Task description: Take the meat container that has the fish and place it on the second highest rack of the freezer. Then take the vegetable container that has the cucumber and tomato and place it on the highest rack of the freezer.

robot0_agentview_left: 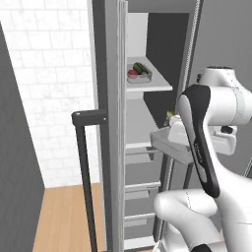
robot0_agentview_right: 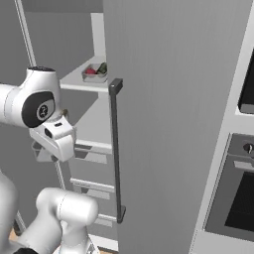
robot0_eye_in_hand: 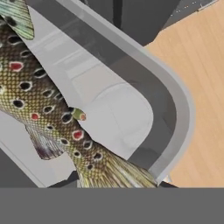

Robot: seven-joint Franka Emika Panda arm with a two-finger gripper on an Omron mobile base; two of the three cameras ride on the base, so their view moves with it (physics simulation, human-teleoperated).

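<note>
The meat container hangs tilted in front of the open freezer, below the upper shelf. My gripper is shut on its rim, mostly hidden behind my forearm in the left base view. Close up, the spotted olive-tan fish lies across the grey tray, its tail reaching my fingertips. The vegetable container, with cucumber and tomato, rests on an upper white shelf inside the freezer.
The freezer's open door edge carries a long black handle. Lower shelves and drawers sit beneath the held tray. A broad grey door with a bar handle stands to the right, with an oven beyond it. Wood floor lies at lower left.
</note>
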